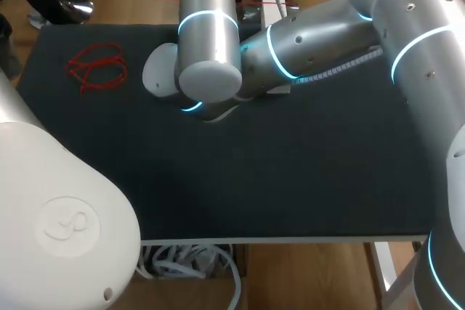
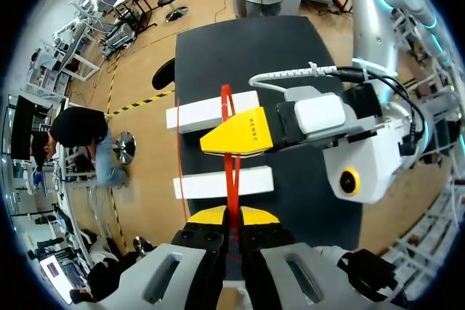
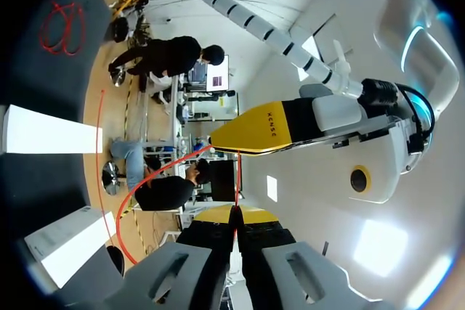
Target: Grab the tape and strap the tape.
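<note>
Tape [image 2: 231, 168], a thin red strand, is pinched by the clenched left claw [image 2: 232, 217] and is likewise clamped by the clenched right claw [image 3: 234, 215]. It is stretched between the two claws and is seen crossing in front of two white blocks [image 2: 211, 111]. A loose red tangle [image 1: 96, 67] is seen on the black mat [image 1: 290, 165], well apart from both claws.

Camera layout
Head view looks down from behind onto the dark worktop [image 1: 290, 179]; the left wrist view looks down on the table, the right one sideways across the room.
</note>
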`<act>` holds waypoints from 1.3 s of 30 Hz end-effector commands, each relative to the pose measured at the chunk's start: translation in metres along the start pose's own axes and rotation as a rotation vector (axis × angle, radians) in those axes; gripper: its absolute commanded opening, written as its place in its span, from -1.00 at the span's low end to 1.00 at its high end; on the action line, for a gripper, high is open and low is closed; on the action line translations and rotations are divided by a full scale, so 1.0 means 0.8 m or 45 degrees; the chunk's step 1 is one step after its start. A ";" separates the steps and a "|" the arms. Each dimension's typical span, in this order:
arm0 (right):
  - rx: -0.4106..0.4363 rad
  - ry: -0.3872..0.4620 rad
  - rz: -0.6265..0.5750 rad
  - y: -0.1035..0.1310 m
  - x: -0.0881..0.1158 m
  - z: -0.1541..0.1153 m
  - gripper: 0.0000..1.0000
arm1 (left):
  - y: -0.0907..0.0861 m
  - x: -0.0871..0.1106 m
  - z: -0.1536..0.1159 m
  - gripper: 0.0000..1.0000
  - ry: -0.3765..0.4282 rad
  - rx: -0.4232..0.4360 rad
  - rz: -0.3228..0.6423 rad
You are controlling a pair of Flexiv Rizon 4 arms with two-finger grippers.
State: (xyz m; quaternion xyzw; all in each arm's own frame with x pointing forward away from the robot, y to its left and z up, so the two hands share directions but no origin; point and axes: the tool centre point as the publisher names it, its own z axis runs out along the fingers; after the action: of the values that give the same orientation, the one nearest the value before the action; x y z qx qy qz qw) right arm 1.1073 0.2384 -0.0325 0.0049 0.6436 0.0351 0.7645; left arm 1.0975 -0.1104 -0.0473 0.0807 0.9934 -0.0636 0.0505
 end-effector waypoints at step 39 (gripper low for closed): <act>-0.042 0.013 -0.019 0.025 -0.002 -0.002 -1.00 | 0.000 0.000 -0.001 -1.00 0.002 -0.003 -0.001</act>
State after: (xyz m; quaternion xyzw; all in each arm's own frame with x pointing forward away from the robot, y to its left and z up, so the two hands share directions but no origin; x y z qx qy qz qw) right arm 1.1057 0.2572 -0.0316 -0.0119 0.6454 0.0414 0.7626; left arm 1.0975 -0.1103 -0.0474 0.0806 0.9934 -0.0637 0.0505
